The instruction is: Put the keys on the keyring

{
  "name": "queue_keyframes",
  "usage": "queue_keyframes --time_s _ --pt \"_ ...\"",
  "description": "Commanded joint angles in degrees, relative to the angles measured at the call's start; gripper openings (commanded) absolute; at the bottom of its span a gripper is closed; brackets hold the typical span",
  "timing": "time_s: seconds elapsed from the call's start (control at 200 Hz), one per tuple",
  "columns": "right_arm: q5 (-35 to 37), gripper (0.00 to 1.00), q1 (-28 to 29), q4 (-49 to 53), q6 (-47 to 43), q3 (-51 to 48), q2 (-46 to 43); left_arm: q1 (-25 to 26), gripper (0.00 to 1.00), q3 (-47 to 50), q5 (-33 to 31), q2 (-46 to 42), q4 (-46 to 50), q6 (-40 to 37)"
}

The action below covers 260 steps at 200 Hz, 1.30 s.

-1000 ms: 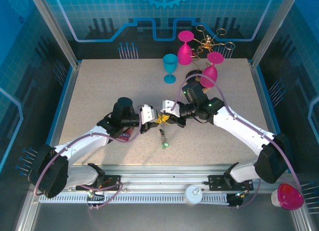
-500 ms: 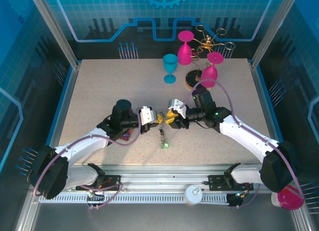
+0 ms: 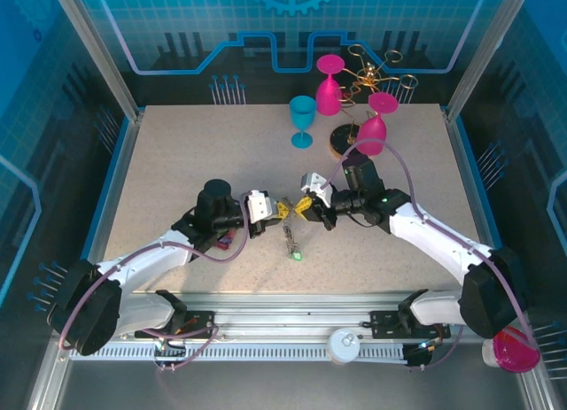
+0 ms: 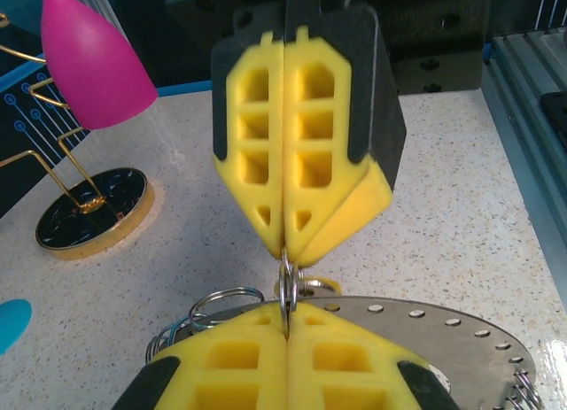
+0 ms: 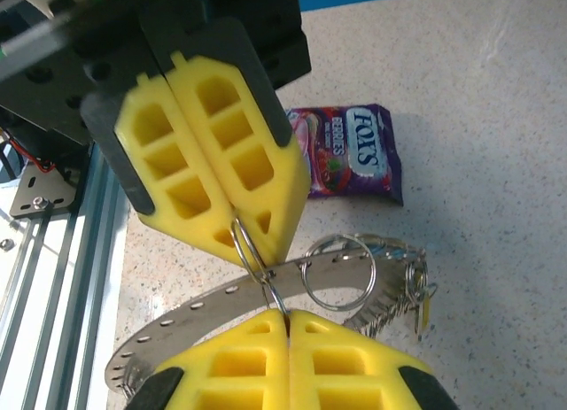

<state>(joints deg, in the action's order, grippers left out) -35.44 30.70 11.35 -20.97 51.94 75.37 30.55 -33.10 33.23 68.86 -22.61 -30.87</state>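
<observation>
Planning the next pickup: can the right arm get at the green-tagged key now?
Probably not yet: nothing covers the green-tagged metal key, but the right hand is shut on a small wire loop.

A fixed camera high at the near edge looks down over the whole table [image 3: 177,162]. The left wrist camera faces the right gripper [image 4: 285,251] at close range, the right wrist camera the left gripper [image 5: 257,246]; both share the keyring [image 4: 461,339].

A teal goblet [image 3: 302,118] stands beside a gold rack [image 3: 368,73] holding pink glasses [image 3: 330,93].
</observation>
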Motion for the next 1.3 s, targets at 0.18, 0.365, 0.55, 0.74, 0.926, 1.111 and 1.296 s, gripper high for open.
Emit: queue_keyframes --time_s 0.18,0.365,0.55,0.74,0.926,1.111,1.296 --pt "-3.79 0.32 -0.27 -7.09 2.61 -1.23 -3.38 0.28 0.00 0.30 3.59 -1.88 -5.02 1.08" --pt "-4.85 0.30 -0.20 -9.15 -0.01 -2.80 -3.52 0.23 0.00 0.23 4.81 -1.10 -5.51 1.67" --pt "-7.48 0.29 0.23 -8.51 -1.16 -2.16 -1.02 0.30 0.00 -0.03 5.09 -1.04 -5.22 1.87" --pt "-8.24 0.26 0.33 -7.66 -2.17 -1.85 0.40 0.30 0.00 -0.27 5.45 -0.90 -4.96 1.94" --pt "-8.63 0.15 0.58 -7.20 -2.97 -1.11 1.44 0.25 0.00 -0.40 5.78 -0.83 -5.54 2.35" --pt "-7.99 0.00 0.74 -6.34 -4.08 1.28 1.20 0.22 0.07 -1.39 4.58 -0.30 -4.38 4.35" --pt "3.16 0.00 4.09 11.82 -14.90 8.68 2.24 0.29 0.15 -4.68 0.47 -1.87 6.60 1.25"
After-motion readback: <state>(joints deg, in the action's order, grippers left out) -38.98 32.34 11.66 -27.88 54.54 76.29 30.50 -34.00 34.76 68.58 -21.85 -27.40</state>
